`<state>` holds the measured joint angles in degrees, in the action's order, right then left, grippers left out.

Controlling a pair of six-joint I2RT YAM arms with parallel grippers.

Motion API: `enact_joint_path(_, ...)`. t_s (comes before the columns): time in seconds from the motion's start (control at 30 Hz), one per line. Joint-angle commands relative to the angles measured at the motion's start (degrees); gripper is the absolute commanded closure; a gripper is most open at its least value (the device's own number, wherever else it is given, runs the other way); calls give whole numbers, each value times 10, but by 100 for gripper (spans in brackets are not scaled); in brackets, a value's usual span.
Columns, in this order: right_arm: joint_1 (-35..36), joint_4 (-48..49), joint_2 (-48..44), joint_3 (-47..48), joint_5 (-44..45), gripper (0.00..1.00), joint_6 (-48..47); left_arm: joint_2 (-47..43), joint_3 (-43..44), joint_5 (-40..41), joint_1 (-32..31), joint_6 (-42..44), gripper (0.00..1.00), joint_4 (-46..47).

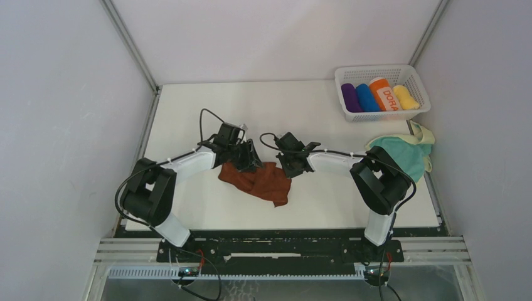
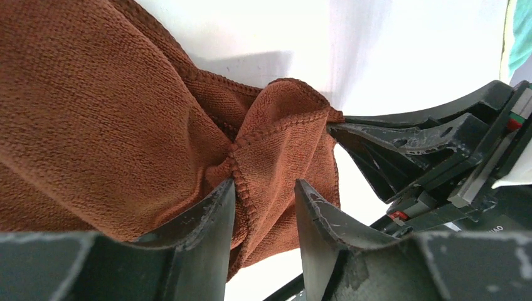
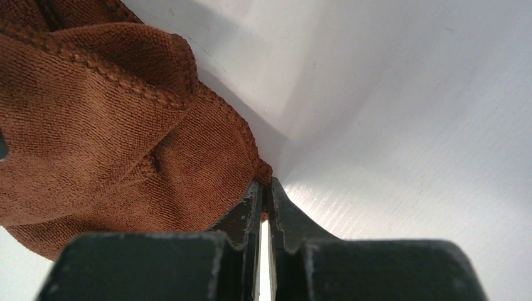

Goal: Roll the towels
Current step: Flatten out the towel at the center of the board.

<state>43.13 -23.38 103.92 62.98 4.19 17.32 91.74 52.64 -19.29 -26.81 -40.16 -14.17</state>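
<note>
Brown towel (image 1: 263,180) lies crumpled, not rolled, on the table (image 1: 207,119) just below centre of the top view, between the two arms. Left gripper (image 1: 250,158) is above the towel's upper middle. In its wrist view the left gripper (image 2: 263,188) has its jaws partly apart, and a bunched, hemmed fold of cloth lies beneath and between the fingers (image 2: 201,232), not yet held. Right gripper (image 1: 292,168) is at the towel's upper right edge. In its wrist view the right gripper (image 3: 265,188) has its jaws all but together and pinches the stitched hem at a corner; the rest of the cloth spreads to the left of that frame. The left wrist view also shows the right gripper (image 2: 401,150) at mid right, with the cloth lying in loose, broad folds between the two grippers. Teal towel (image 1: 401,153) lies heaped, pale yellow side showing at its edge, at the right edge of the table, partly behind the right arm and well apart from both grippers. Basket (image 1: 386,115) sits in the upper right corner and holds four rolls (image 1: 367,97): purple, blue, orange and yellow, side by side.
</note>
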Motion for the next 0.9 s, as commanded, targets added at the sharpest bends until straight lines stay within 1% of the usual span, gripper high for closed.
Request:
enact_joint_path(0.0,0,-30,-2,-19,-4,100,1,16,16,-42,2,-14,56,24)
enact_joint_path(0.17,0,-32,-3,-19,-2,100,0,8,7,-46,2,-23,58,39)
enact_joint_path(0.43,-1,-31,-4,-19,-3,100,-2,-20,1,-89,2,-44,62,90)
enact_joint_path(0.7,-1,-31,-5,-19,-2,100,-2,-2,-4,-98,-2,-43,63,99)
enact_joint_path(0.87,-1,-28,-4,-19,-6,100,-2,21,5,-89,-2,-28,64,85)
